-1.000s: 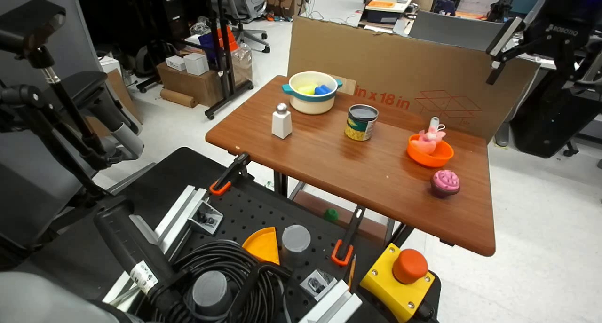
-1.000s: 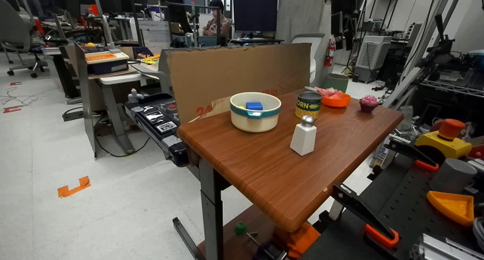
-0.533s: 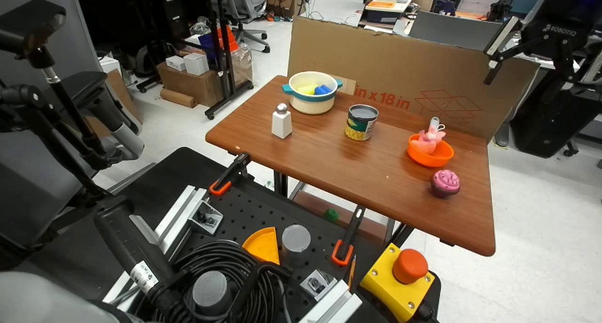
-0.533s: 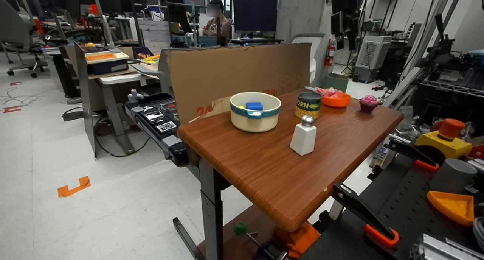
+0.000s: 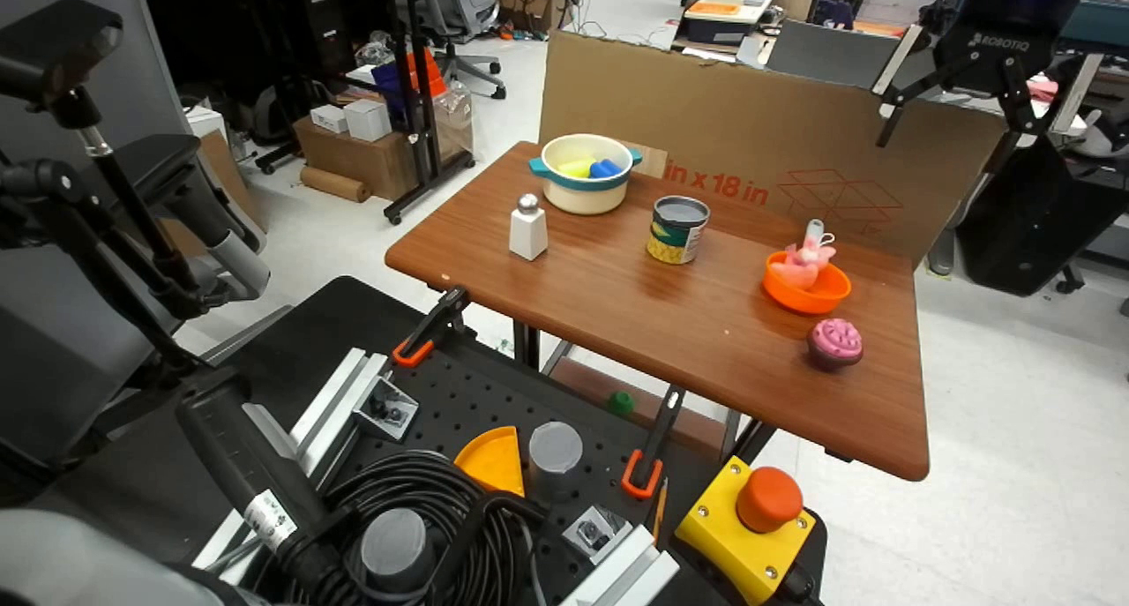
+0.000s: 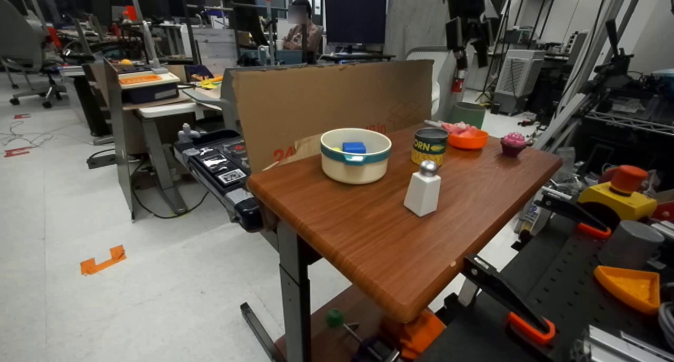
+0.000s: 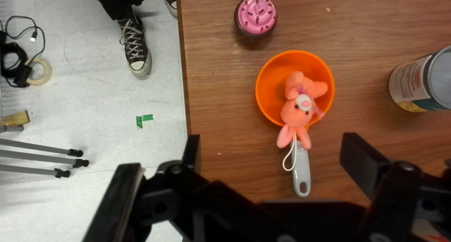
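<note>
My gripper [image 7: 271, 145] is open and empty, high above the table's end; it shows in both exterior views [image 5: 983, 130] [image 6: 470, 59]. Below it in the wrist view is an orange bowl [image 7: 271, 87] with a grey handle [image 7: 302, 171] between the fingers, well below them. A pink plush rabbit [image 7: 296, 113] lies in the bowl, its ears over the handle. A pink-topped cupcake [image 7: 257, 14] sits beside the bowl, and a corn can [image 7: 408, 81] stands at the right. In an exterior view, a white shaker [image 5: 528, 233] and a cream pot [image 5: 585, 198] holding blue [image 5: 606, 168] and yellow pieces stand farther off.
A cardboard panel [image 5: 706, 121] stands along one long edge of the wooden table [image 5: 617, 297]. Black clamps [image 5: 653, 438] and a yellow box with a red button [image 5: 750, 522] are near the opposite edge. A person's shoe [image 7: 135, 48] shows on the floor beside the table.
My gripper has moved left in both exterior views, toward the table, mostly in the last half second. More of its far finger now shows. The things on the table have not moved.
</note>
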